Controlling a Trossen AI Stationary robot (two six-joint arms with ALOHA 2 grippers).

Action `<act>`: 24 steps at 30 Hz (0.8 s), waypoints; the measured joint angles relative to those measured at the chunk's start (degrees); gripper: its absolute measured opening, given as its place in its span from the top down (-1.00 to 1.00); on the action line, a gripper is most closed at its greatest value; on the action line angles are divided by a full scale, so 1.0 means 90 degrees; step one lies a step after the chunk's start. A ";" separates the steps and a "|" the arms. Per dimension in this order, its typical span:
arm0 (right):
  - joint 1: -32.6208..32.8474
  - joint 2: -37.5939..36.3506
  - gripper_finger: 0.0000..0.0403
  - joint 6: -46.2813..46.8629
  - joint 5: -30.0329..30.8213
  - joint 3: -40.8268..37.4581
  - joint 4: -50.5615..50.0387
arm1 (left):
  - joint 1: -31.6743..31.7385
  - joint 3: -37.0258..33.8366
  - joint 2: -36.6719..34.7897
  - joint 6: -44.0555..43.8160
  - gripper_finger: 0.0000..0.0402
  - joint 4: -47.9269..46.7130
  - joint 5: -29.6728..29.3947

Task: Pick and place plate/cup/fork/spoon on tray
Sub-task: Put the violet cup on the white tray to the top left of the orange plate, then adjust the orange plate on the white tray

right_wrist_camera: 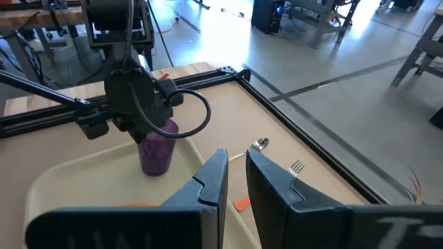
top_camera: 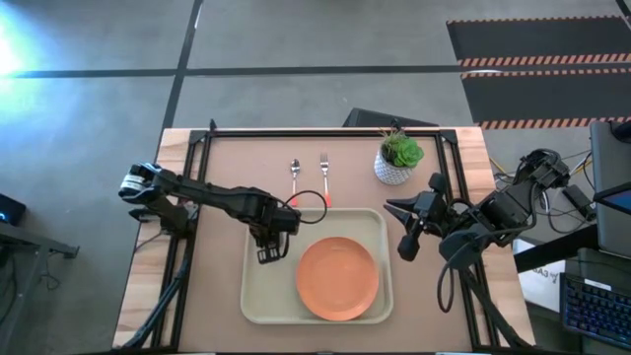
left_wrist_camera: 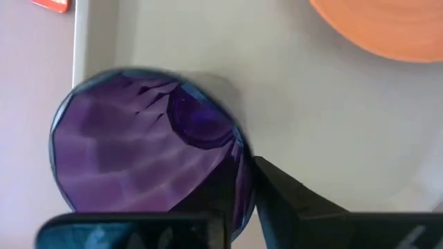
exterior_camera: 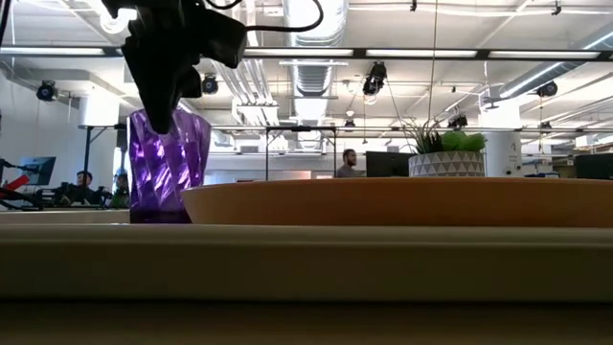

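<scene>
The purple cup [exterior_camera: 168, 168] stands upright on its base on the left part of the cream tray [top_camera: 258, 301]. It also shows in the left wrist view [left_wrist_camera: 131, 145] and the right wrist view [right_wrist_camera: 158, 149]. My left gripper [top_camera: 268, 245] is shut on its rim and hides it in the high view. The orange plate [top_camera: 337, 278] lies flat on the tray's right part. The spoon [top_camera: 294, 173] and fork [top_camera: 323, 170] lie side by side on the table beyond the tray's far rim. My right gripper [top_camera: 400, 229] hovers shut and empty by the tray's right rim. My left gripper pinches the cup's wall at the rim [left_wrist_camera: 242, 176], one finger inside the cup and one finger [left_wrist_camera: 291, 204] outside. The fingers come from above, pointing down. The cup stands upright with its base [exterior_camera: 158, 217] on the tray.
A white pot with a green plant [top_camera: 398, 158] stands at the table's far right, close to the fork. A black frame [top_camera: 325, 131] runs along the table's far and side edges. People sit in the room behind [exterior_camera: 350, 163].
</scene>
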 joint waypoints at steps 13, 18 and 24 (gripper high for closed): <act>0.0001 0.0000 0.78 0.0054 -0.0001 0.0000 0.0088 | 0.0033 0.0246 -0.0114 0.0150 0.47 0.0002 -0.0087; 0.0002 0.0000 0.78 0.0054 0.0000 0.0000 0.0118 | 0.0033 0.0625 -0.0337 0.0071 0.44 -0.0004 -0.0077; 0.0000 0.0000 0.79 0.0187 -0.0383 0.0000 0.0087 | 0.0033 0.1337 -0.0640 -0.0059 0.45 0.0032 -0.0280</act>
